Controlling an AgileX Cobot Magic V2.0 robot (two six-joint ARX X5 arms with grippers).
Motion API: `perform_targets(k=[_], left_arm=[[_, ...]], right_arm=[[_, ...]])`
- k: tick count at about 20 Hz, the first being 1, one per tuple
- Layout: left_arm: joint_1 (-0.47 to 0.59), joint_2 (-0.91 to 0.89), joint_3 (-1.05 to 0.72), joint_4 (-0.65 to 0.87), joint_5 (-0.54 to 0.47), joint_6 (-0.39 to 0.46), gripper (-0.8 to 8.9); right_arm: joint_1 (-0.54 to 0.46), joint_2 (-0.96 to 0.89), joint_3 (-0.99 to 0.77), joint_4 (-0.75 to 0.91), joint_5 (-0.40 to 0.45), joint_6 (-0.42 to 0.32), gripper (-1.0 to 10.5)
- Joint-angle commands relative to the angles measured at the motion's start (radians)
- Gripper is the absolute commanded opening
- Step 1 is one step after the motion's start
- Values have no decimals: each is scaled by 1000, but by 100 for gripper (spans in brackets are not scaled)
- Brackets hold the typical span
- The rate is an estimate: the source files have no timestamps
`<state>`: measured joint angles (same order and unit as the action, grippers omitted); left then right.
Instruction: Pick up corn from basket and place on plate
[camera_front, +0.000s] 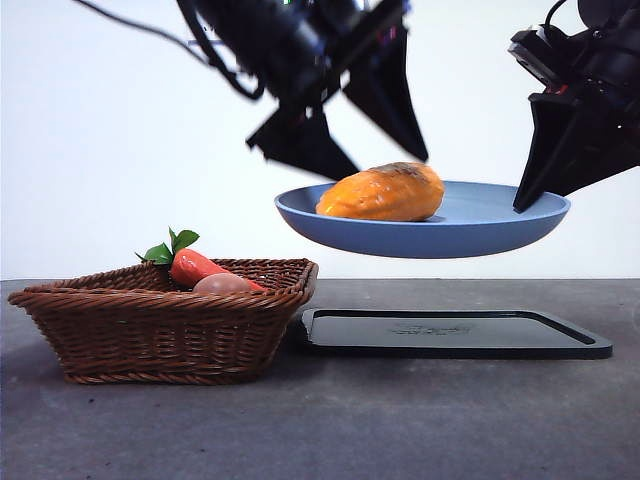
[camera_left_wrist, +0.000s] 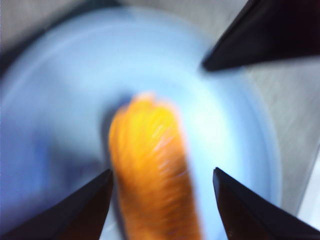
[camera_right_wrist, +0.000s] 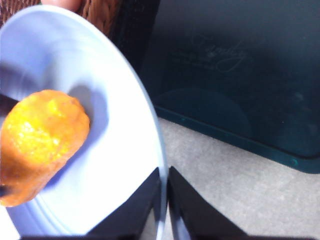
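Yellow-orange ribbed corn cob (camera_front: 383, 193) lying on round blue plate (camera_front: 480, 236), raised above flat black tray (camera_front: 450, 335). Right hand (camera_right_wrist: 165, 200) pinching plate rim; left hand (camera_left_wrist: 162, 200) spread above cob.

The plate (camera_front: 480, 235) looks smooth and matt, like blue plastic. The corn (camera_front: 383, 193) is bumpy with ribs and a little shiny, with a dull brown patch. The basket (camera_front: 160, 325) is rough woven wicker. The tray (camera_front: 455, 332) is flat black plastic with a soft shine. The bench (camera_front: 400, 430) is grey, dull and a bit grainy.
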<state>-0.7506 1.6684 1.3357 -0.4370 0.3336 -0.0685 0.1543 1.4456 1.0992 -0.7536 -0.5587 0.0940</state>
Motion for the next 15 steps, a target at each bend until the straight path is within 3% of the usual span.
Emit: perform_targets(k=[1,15], left_arm=[[-9,-26,62,-13,0,27,328],[-7,-114,83,-53,0,26,327]], right_arm=[[2,43,21,17,-9,3,2],[-149,256,48,165,16,56,2]])
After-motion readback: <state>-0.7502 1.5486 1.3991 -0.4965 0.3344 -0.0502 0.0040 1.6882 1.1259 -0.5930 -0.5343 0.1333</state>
